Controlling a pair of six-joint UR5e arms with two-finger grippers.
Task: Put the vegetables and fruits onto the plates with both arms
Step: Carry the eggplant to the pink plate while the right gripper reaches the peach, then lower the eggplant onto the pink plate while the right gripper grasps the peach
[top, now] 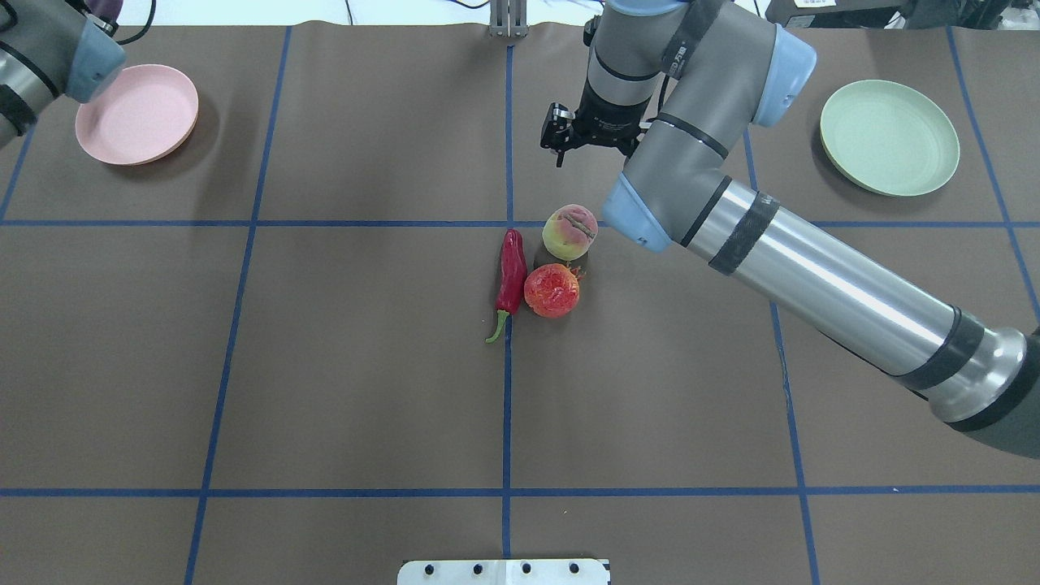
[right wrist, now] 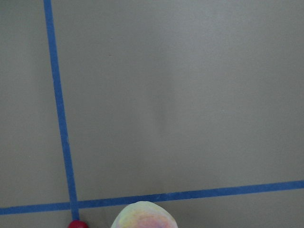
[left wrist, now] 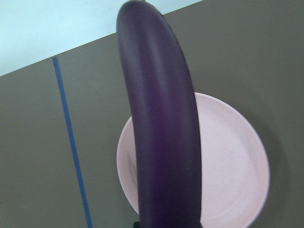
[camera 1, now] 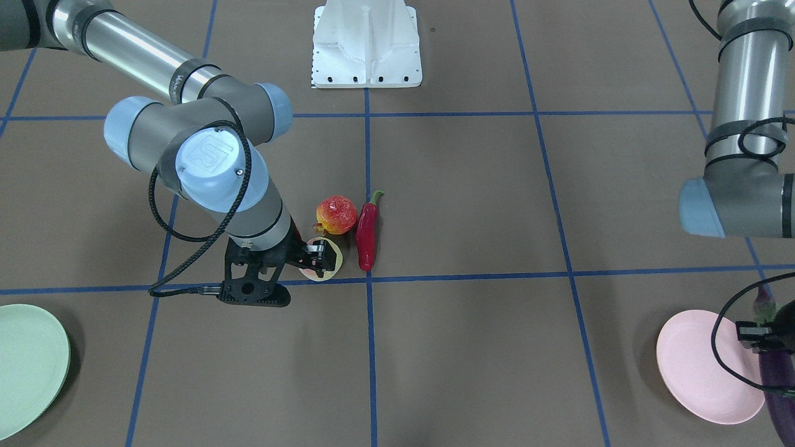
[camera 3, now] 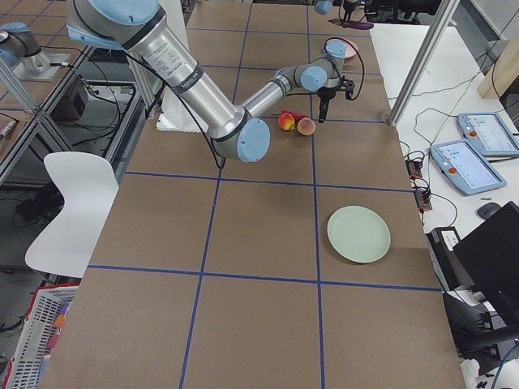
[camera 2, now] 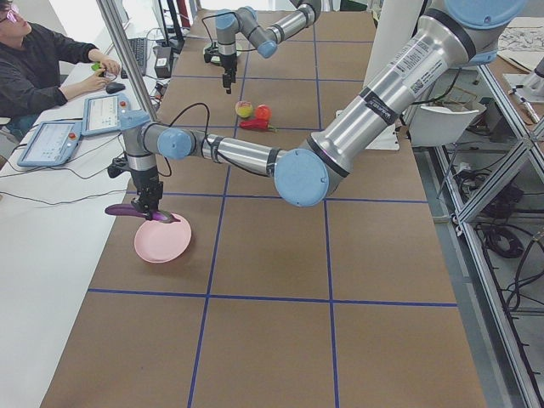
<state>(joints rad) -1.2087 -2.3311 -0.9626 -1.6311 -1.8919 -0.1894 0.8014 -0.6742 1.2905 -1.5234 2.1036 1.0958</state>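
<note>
left wrist view: eggplant (left wrist: 161,142) is clamped in my left gripper (camera 1: 756,338) and hangs lengthwise over the pink plate (left wrist: 232,166). not set down yet, as far as i can tell. from the front it sits toward the plate's outer rim.

nothing plated so far, both plates bare; green plate (top: 890,136) is well off at the other end. four drops left.

my right gripper (camera 1: 318,257) hovers above the peach (top: 569,231), jaws look parted, nothing in them.

peach, pomegranate (top: 552,290) and chili (top: 511,276) are bunched mid table (top: 366,366). pomegranate is touching or just beside the peach, chili right alongside the pomegranate. tight cluster, so a finger could nudge the pomegranate going down.

white base (camera 1: 366,43) is well apart. a person (camera 2: 42,59) sits off the table's edge on the pink plate's side.
</note>
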